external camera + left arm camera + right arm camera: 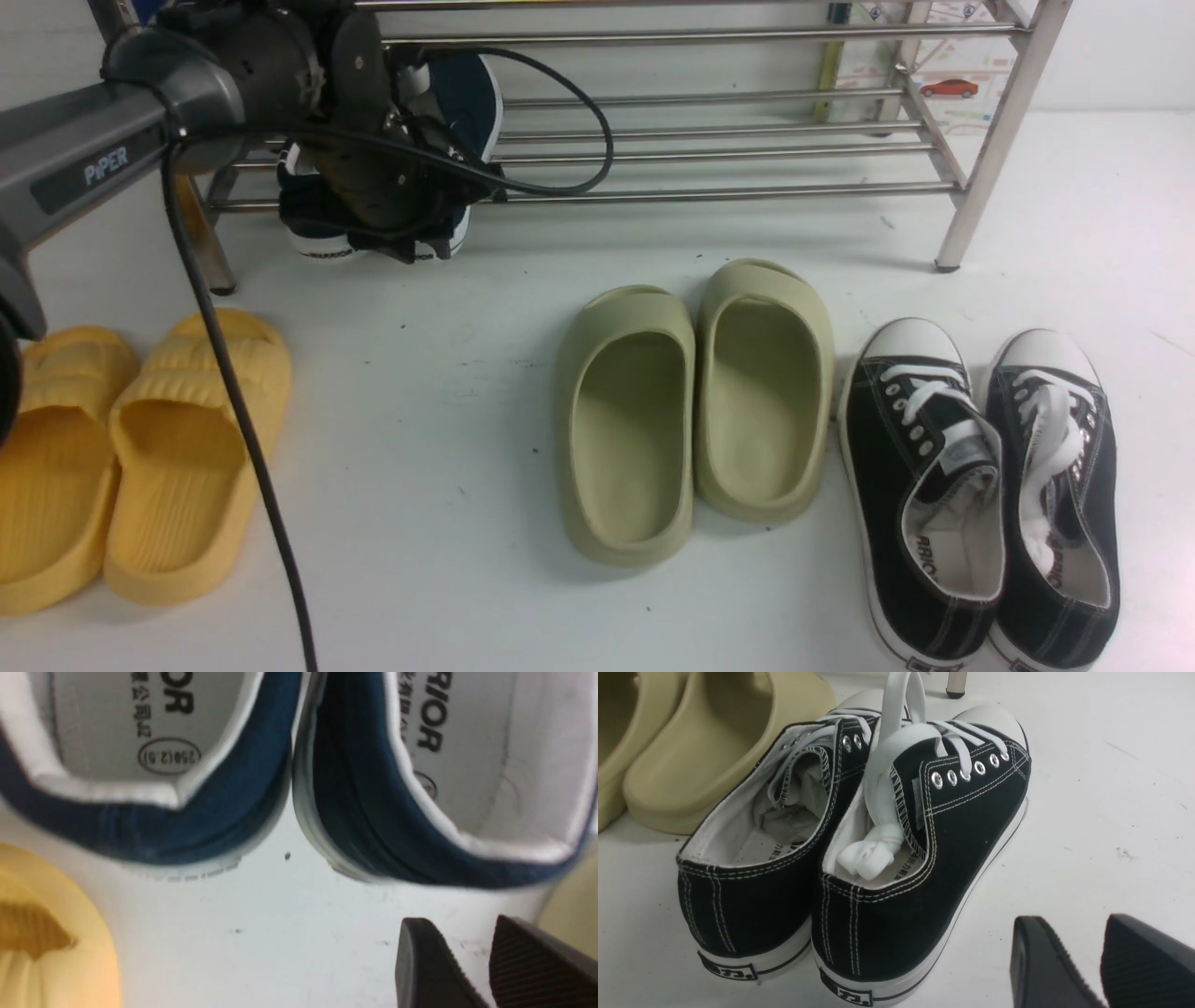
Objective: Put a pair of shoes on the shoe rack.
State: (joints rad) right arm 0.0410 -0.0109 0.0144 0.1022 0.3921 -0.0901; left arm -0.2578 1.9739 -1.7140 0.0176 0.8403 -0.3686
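Left end effector (472, 961), released, hovers just behind navy slip-ons' (327, 812) heels at rack's (709, 191) front edge.

Lighting: bright, even, overhead; soft shadows under olive slides (695, 411); glare on shoe rack (728, 140) bars; left wrist view of navy shoes (261, 788) blurred

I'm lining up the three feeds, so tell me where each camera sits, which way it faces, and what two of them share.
Front view: sits between the arms, faces forward over the shoe rack, green slides and black sneakers; the left arm shows.
Left wrist view: on the left arm, looks down at the blue shoes' heels; the left gripper shows.
Right wrist view: on the right arm, looks at the black sneakers' heels; the right gripper shows.
Shared: front and right wrist views both show sneakers and slides.
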